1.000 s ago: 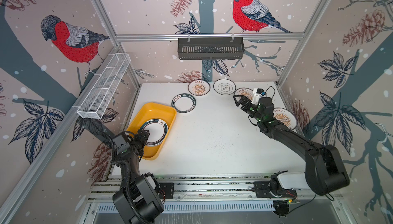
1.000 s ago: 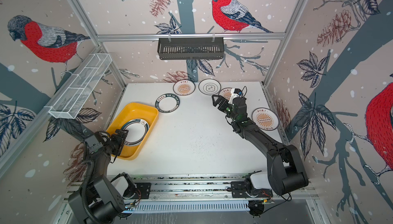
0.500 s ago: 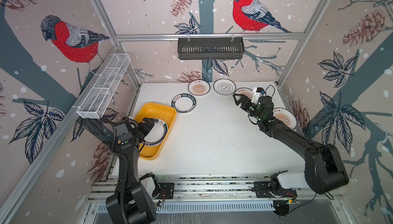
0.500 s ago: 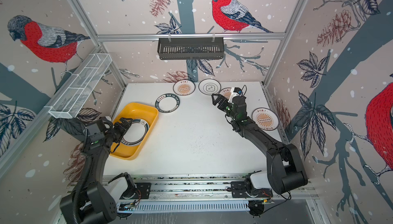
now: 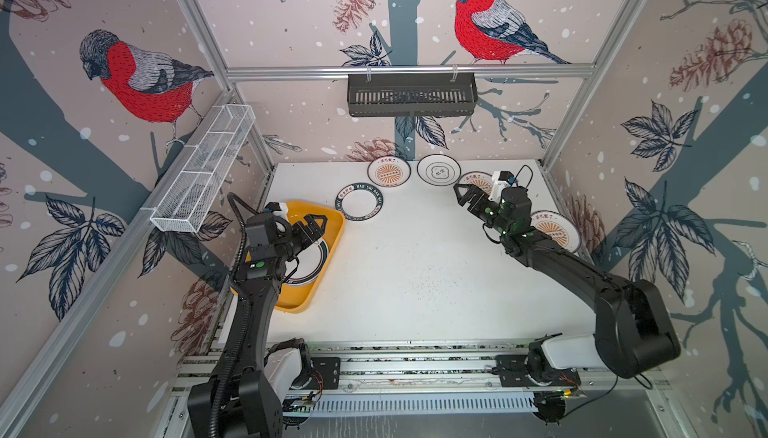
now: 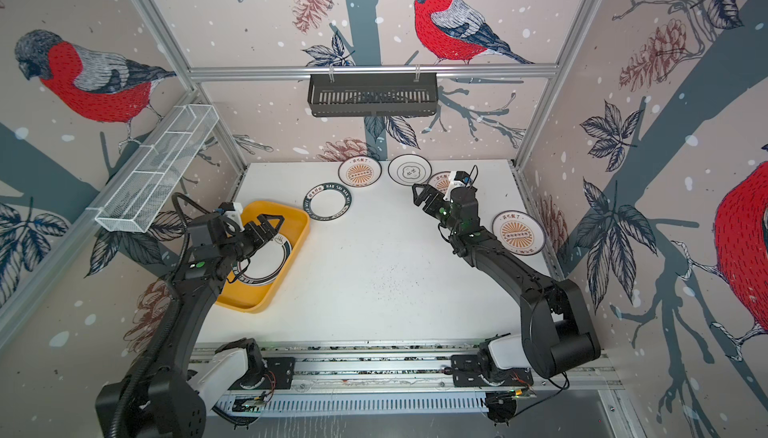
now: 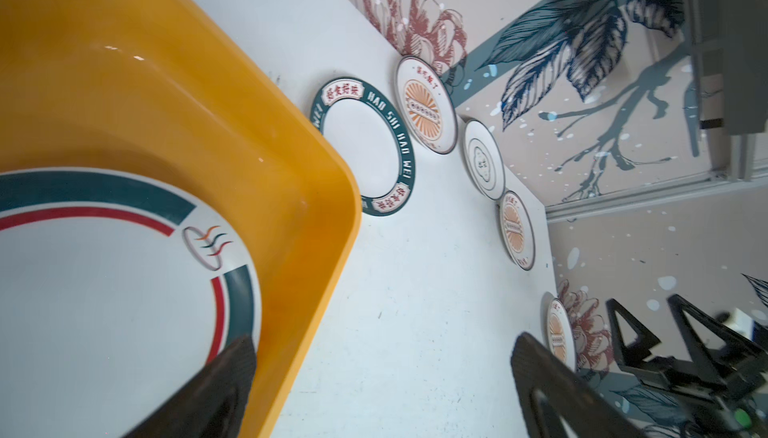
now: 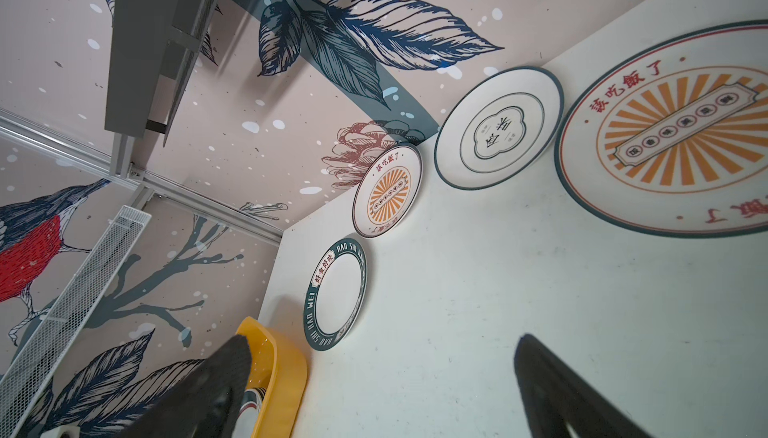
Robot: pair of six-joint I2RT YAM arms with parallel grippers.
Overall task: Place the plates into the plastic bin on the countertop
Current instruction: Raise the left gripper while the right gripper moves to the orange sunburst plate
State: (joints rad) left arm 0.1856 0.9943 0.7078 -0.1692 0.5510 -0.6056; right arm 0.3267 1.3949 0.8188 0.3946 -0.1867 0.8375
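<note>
Plates lie in two places as I look down at my rig: one rests flat inside the plastic bin [image 5: 297,298], and five sit out on the countertop [image 5: 415,273]. The bin stands by the countertop's left edge, about midway along it and skewed a little. In it I see a green-and-red plate [image 5: 309,267] with a small emblem on its rim; whether more lie under it I cannot tell. The green-lettered plate [image 5: 359,203] lies just beside the bin's far right corner, and I cannot tell whether the two touch. Along the far edge sit a sunburst plate [image 5: 389,172] and, just beside it, the thin-rimmed emblem plate [image 5: 439,169]. A second sunburst plate [image 5: 475,179] lies next, toward the far right corner, partly hidden behind my right gripper [image 5: 468,196]. A third sunburst plate [image 5: 557,230] lies near the right edge, partly under that arm. My right gripper hangs above the surface with its jaws spread wide and nothing between them; its wrist view shows bare countertop and part of the bin in the gap. My left gripper [image 5: 312,228] hovers over the far end of the bin, jaws likewise wide and empty. In the left wrist view one finger [image 7: 226,382] hangs over the plate in the bin and the other sits beyond the bin's rim. A black slatted basket [image 5: 411,95] hangs on the far rail, and a white wire-mesh basket [image 5: 203,174] on the left wall.
</note>
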